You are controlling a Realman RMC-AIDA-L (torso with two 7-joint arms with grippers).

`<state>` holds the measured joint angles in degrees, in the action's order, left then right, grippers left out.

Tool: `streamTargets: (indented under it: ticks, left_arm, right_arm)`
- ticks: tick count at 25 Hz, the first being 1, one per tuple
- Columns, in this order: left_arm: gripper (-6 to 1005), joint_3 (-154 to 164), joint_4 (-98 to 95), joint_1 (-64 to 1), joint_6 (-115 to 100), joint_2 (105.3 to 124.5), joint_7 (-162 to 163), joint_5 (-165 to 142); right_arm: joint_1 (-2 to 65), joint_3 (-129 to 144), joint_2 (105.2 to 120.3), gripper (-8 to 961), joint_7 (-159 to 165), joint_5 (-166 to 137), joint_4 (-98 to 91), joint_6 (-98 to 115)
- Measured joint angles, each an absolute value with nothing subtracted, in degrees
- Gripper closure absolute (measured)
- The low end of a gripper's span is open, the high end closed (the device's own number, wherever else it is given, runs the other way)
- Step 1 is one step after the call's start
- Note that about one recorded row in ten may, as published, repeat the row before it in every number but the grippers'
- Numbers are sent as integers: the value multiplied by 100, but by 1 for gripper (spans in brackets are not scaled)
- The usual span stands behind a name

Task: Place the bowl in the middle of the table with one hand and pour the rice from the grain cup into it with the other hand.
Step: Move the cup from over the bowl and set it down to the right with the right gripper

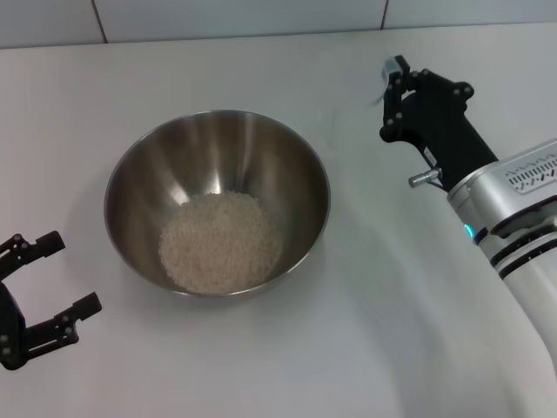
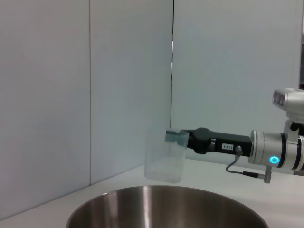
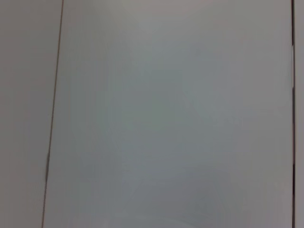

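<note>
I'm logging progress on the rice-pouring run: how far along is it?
Nearly finished. Done: the bowl sits mid-table with the rice inside. In hand: the right gripper is at the upright, empty-looking grain cup held above the table to the right of the bowl. The left gripper is open beside the bowl. Left: only setting the cup down and withdrawing.

Behind the white matte worktop [image 1: 409,348], a pale panelled wall [image 2: 128,85] split by thin dark vertical seams [image 2: 172,61]. Soft, even light throughout; faint shadows only.
</note>
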<state>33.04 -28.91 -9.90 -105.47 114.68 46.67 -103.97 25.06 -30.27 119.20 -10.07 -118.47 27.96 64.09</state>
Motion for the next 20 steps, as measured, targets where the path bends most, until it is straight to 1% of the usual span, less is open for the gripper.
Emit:
streamTargets:
  ticks: [20]
  left_arm:
    - [136, 3304, -2891, -1005, -10576, 11444, 4667, -10397]
  right_arm:
    - [2340, -3094, 11909, 894, -773, -11862, 2597, 5607]
